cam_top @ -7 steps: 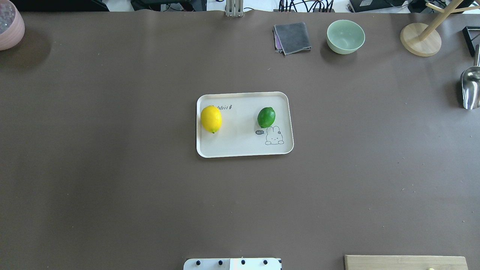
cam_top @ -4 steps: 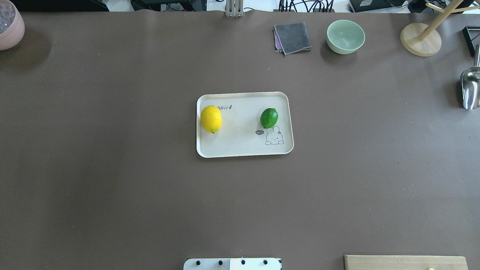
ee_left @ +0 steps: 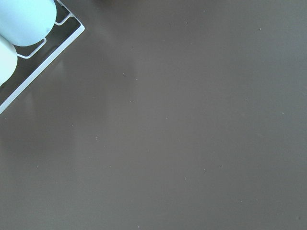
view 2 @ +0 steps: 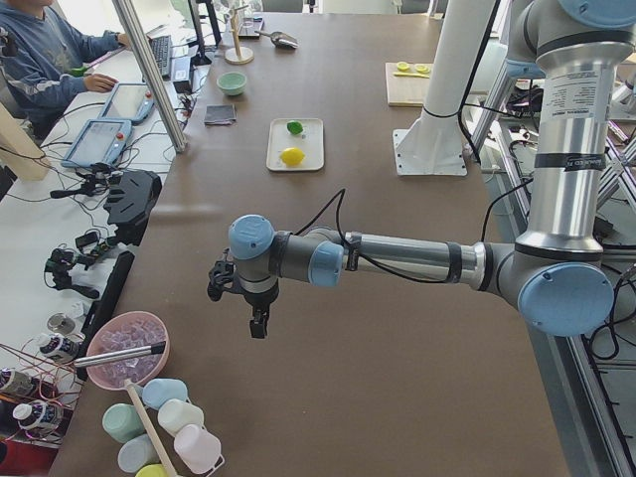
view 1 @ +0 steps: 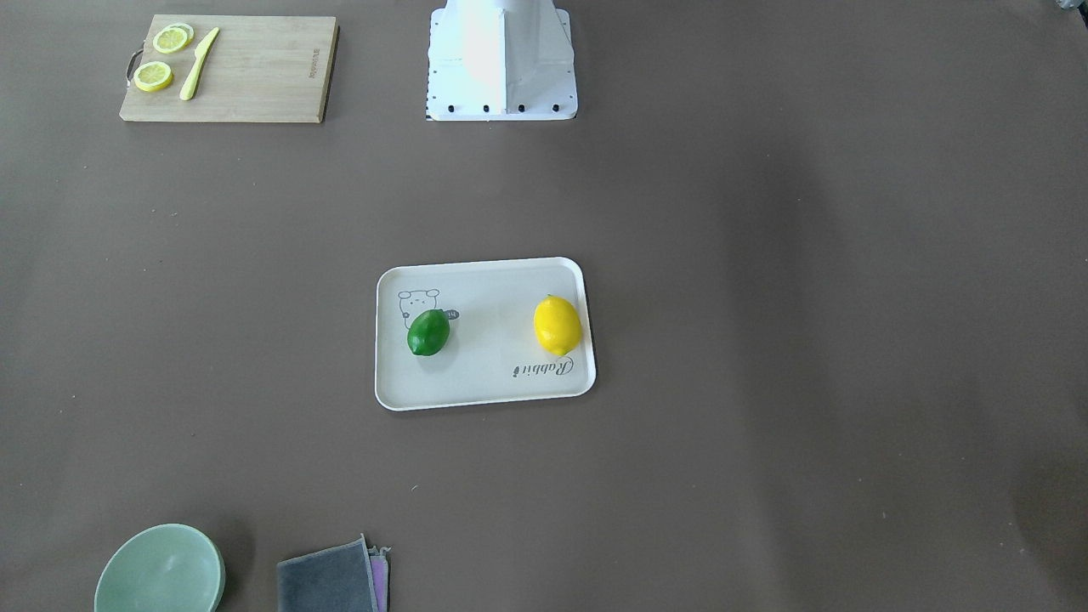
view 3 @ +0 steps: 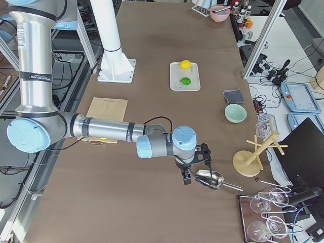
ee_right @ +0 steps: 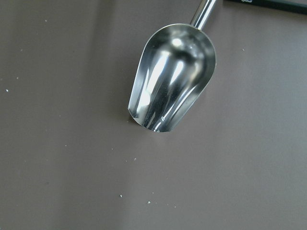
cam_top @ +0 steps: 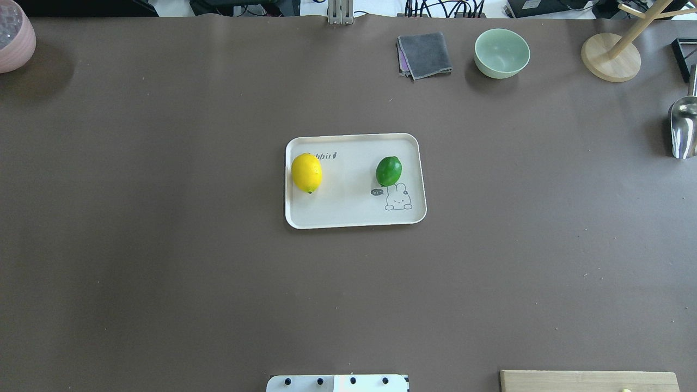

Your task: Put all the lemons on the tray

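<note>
The off-white tray [cam_top: 348, 209] lies at the table's middle. The yellow lemon [cam_top: 306, 172] rests on its left end and the green lemon [cam_top: 389, 171] on its right part, above the rabbit drawing. Both also show in the front view, the yellow one [view 1: 558, 325] and the green one [view 1: 428, 332]. My left gripper [view 2: 256, 323] hangs over bare table far from the tray, near the table's left end. My right gripper [view 3: 187, 177] hangs near the right end, beside a metal scoop [ee_right: 170, 88]. I cannot tell whether either is open or shut.
A wooden cutting board [view 1: 246, 76] with lemon slices and a knife lies near the robot's base. A green bowl [cam_top: 501, 53], a grey cloth [cam_top: 425, 54] and a wooden stand [cam_top: 610, 57] are at the far edge. A pink bowl [cam_top: 13, 38] is far left.
The green lemon rocked slightly to the right on the tray, then a little back. The yellow lemon and the tray have not moved.
</note>
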You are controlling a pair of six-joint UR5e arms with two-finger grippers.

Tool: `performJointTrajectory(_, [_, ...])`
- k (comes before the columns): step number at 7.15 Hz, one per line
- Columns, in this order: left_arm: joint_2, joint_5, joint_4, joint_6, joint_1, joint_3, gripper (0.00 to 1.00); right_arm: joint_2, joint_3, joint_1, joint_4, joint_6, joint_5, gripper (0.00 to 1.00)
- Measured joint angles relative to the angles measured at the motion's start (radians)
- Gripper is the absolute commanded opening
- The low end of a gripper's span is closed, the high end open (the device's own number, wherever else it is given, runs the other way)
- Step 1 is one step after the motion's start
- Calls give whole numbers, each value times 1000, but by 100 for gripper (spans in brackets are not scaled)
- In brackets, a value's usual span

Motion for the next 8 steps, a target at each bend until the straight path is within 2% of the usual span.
performJointTrajectory(3, [2, -1, 5, -1, -26, 21, 98, 17, 16, -16, -12, 67, 6, 100])
performJointTrajectory(8, [25, 4, -6, 2, -54, 26, 98, 12, 43, -18, -16, 72, 8, 100])
